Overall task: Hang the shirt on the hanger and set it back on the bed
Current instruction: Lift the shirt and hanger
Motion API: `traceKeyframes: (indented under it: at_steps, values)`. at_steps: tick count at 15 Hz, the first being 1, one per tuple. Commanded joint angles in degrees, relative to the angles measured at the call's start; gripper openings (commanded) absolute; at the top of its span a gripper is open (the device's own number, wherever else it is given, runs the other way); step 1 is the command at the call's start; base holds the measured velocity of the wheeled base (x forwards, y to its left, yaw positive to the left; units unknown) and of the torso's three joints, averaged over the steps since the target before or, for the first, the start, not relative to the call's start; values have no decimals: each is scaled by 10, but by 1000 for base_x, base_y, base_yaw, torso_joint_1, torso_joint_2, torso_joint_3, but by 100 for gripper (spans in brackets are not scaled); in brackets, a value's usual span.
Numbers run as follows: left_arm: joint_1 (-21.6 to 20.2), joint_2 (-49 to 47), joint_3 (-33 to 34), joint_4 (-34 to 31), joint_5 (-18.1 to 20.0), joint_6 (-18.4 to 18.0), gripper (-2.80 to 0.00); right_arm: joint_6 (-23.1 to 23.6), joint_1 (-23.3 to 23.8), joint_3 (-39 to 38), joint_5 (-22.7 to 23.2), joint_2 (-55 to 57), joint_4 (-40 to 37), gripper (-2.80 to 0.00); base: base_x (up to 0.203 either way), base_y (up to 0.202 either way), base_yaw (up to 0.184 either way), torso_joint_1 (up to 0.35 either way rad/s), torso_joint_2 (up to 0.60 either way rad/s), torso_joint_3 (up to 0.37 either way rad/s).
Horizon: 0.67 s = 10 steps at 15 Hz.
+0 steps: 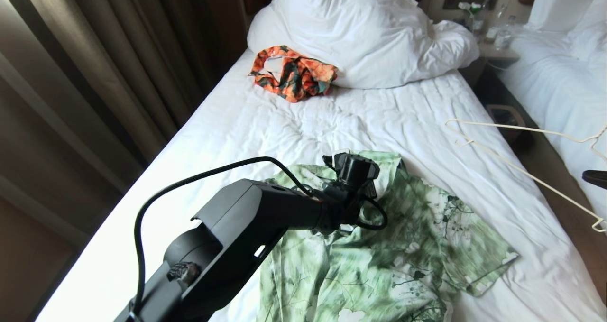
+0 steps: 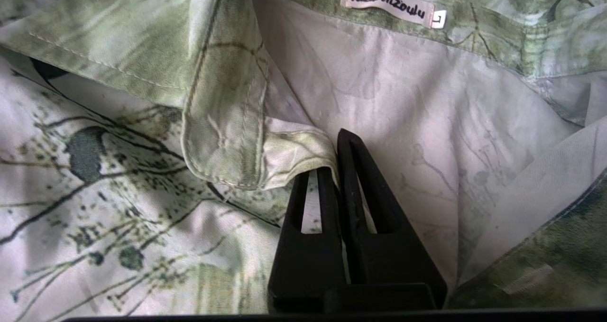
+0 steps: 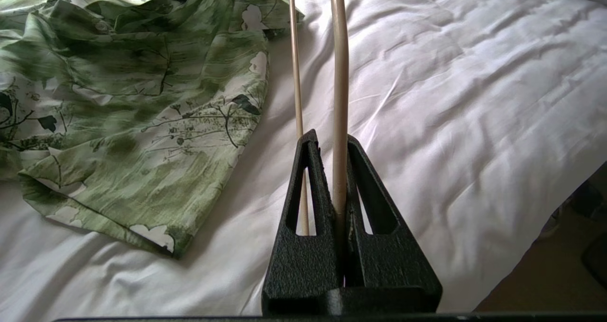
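The light green leaf-print shirt lies crumpled on the near half of the bed, its collar turned toward the pillow. My left gripper points down into the open neck, just below the label. It is shut on a fold of the shirt beside the collar. My right gripper is shut on one wire of the cream hanger. It holds the hanger in the air over the bed's right edge, clear of the shirt. Only a dark bit of the right arm shows in the head view.
An orange floral garment lies against the big white pillow at the head of the bed. Brown curtains hang along the left side. On the right are a narrow gap with a bin, a nightstand and a second white bed.
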<state>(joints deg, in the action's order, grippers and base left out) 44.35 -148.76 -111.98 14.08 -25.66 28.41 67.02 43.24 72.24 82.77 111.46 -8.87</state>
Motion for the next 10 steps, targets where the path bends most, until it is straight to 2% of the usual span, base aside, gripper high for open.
traceKeyframes:
  at_steps: [1,5,10]
  values:
    - [-1,-1,1,1,-2,2,-280,4,-4,-1,4,0,-1,-280,0,0,0,0,0,0]
    - [1,45,21,-6,-22,2,-280,1,-34,-4,4,-9,-3,-280,0,0,0,0,0,0]
    - [5,188,143,-29,-29,-18,-280,0,-107,-58,3,-55,-5,-280,0,0,0,0,0,0]
